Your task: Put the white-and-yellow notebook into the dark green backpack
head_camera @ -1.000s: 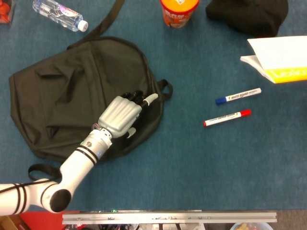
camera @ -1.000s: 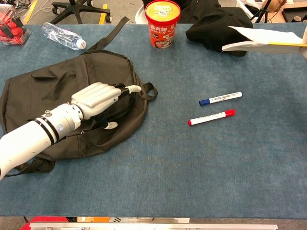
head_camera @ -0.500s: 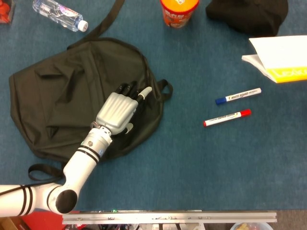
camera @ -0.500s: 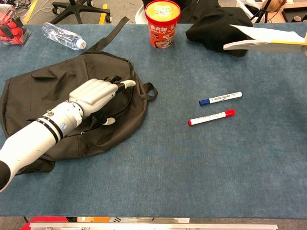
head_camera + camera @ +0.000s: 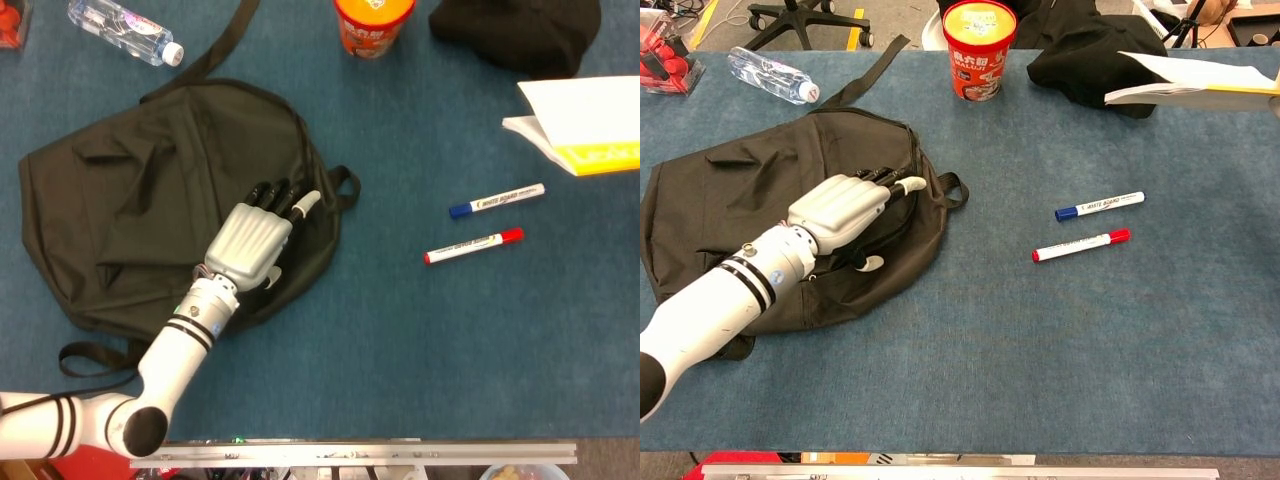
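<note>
Your left hand [image 5: 250, 240] rests palm-down, gripping nothing visible, on the dark green fabric backpack [image 5: 130, 190] lying on blue felt tabletop [image 5: 400, 340]; wheeled chair base [image 5: 805, 18] behind.

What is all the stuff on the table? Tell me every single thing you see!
backpack: one, dark green, lying flat on the left of the table
notebook: one, white and yellow, far right edge
markers: two, a blue-capped one and a red-capped one, right of the backpack
cup: one, orange, top middle
water bottle: one, clear, top left
cloth: one, black, bunched at the top right
red object: partly cut off, top left corner
table: one, blue
left hand: one, grey and black, resting on the backpack's right side
right hand: not in view
</note>
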Tool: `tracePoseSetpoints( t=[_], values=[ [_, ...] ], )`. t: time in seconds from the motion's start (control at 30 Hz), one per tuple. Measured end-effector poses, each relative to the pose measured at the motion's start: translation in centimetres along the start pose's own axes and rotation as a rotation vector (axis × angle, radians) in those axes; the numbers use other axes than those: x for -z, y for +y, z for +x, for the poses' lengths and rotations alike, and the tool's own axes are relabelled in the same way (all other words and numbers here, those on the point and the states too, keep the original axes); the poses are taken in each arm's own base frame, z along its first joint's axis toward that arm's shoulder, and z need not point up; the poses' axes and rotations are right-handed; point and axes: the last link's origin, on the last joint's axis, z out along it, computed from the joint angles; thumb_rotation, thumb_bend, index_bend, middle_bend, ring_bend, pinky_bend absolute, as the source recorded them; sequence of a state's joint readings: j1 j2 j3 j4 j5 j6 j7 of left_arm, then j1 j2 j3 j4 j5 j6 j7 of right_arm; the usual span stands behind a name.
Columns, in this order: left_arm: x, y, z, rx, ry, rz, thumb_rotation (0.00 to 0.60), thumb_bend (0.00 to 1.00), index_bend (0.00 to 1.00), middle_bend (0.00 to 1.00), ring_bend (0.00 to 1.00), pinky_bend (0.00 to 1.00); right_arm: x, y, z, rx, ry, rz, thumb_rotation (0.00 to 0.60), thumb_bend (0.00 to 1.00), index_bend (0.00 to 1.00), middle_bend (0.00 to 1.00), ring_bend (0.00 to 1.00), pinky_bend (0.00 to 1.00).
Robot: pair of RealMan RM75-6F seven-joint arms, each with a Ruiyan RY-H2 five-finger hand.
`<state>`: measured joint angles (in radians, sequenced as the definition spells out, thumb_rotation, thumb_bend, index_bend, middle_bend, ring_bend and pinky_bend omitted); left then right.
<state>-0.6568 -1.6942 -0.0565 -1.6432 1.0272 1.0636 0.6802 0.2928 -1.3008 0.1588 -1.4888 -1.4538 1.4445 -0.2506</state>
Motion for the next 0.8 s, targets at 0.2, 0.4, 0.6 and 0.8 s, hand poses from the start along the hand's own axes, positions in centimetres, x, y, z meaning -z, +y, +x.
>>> tracePoseSetpoints(
  t=[0.2, 0.4, 0.6, 0.8],
  values=[
    [-1.1, 0.1, -0.7, -0.037, 0.011, 0.033, 0.600, 0.20, 0.00, 0.00, 0.00, 0.10, 0.1, 0.1, 0.0, -0.005, -0.002, -0.003, 0.600, 0.54, 0.80, 0.65, 0.49, 0.54],
    [-2.1, -0.3, -0.9, -0.049, 0.028, 0.071, 0.600, 0.20, 0.00, 0.00, 0.00, 0.10, 0.1, 0.2, 0.0, -0.006, -0.006, -0.006, 0.600, 0.54, 0.81, 0.65, 0.49, 0.54],
    [-2.9, -0.8, -0.6, -0.009, 0.060, 0.108, 0.600, 0.20, 0.00, 0.00, 0.01, 0.17, 0.1, 0.2, 0.0, -0.005, -0.008, -0.007, 0.600, 0.54, 0.81, 0.65, 0.49, 0.54],
    [-3.3, -1.7, -0.2, 0.019, 0.088, 0.139, 0.600, 0.20, 0.05, 0.04, 0.18, 0.35, 0.0, 0.1, -0.1, -0.012, -0.011, -0.005, 0.600, 0.54, 0.82, 0.65, 0.49, 0.54]
  ],
)
